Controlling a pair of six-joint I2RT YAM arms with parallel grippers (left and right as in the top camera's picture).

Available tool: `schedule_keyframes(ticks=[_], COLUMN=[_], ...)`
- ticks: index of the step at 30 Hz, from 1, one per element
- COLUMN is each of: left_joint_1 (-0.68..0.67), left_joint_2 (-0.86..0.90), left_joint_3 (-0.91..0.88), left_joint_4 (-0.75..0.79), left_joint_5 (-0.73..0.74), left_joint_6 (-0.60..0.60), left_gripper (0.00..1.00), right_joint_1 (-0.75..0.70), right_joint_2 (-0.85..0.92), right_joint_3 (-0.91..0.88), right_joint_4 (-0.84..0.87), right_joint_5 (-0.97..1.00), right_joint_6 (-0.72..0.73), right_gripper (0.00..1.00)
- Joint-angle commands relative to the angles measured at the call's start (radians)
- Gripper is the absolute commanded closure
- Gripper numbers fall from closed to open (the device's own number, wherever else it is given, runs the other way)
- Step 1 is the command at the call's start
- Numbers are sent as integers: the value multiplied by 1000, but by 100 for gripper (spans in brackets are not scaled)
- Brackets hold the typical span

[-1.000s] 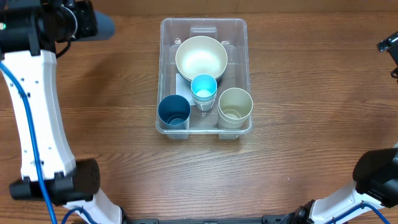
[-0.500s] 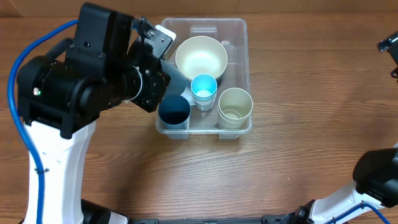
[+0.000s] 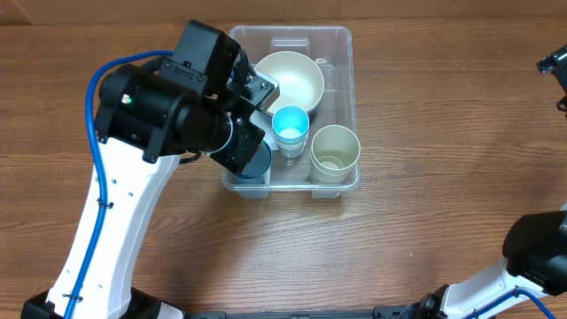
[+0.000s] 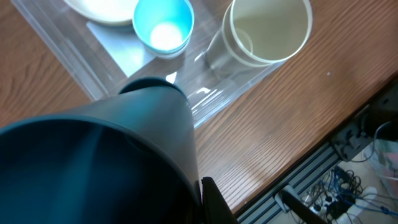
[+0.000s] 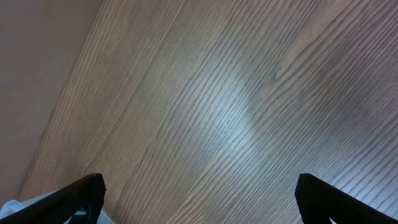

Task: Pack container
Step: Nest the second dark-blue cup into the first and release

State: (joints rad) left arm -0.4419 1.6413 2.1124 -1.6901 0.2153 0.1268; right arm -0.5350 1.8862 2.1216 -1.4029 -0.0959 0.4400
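The clear container point(image 3: 345, 53) stands at the table's middle. It holds a white bowl point(image 3: 286, 81), a light blue cup point(image 3: 290, 124), a beige cup point(image 3: 335, 151) and a dark blue cup point(image 3: 259, 164) that is mostly hidden under my left arm. My left arm hangs over the container's left side and hides its own gripper from above. In the left wrist view a dark blue cup point(image 4: 93, 162) fills the foreground, and one left finger point(image 4: 211, 202) presses on its wall. The container's wall point(image 4: 81, 68) lies below. My right gripper point(image 5: 199, 193) is open over bare wood.
The right arm's tip point(image 3: 554, 64) sits at the far right edge, well away from the container. The table's front edge and a metal rail with cables point(image 4: 348, 168) show in the left wrist view. Wood tabletop point(image 3: 425, 221) surrounds the container.
My left arm swung from the far left corner to over the container's left side, carrying a dark cup, and now covers the dark blue cup there. The right arm has not moved.
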Motion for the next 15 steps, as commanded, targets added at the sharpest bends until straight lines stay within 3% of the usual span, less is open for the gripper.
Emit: schedule_keyframes(ticks=[1, 5, 7, 10, 15], left_joint_1=[-3, -4, -4, -3, -3], left_joint_2=[0, 0, 0, 0, 0], left_joint_3=[-28, -29, -29, -29, -29], left_joint_4=[1, 1, 1, 1, 2], left_joint_5=[-19, -58, -58, -65, -77], left_joint_6=[-11, -23, -23, -23, -32], left_gripper=[96, 95, 53, 34, 36], right_joint_1=[2, 2, 2, 2, 2], right_joint_2=[-4, -4, -4, -4, -4], right_joint_3=[23, 23, 23, 23, 23], right_joint_4=[6, 6, 6, 6, 6], right_joint_5=[8, 8, 8, 8, 8], right_joint_6=[3, 3, 3, 3, 3], right_gripper=[0, 0, 0, 0, 0])
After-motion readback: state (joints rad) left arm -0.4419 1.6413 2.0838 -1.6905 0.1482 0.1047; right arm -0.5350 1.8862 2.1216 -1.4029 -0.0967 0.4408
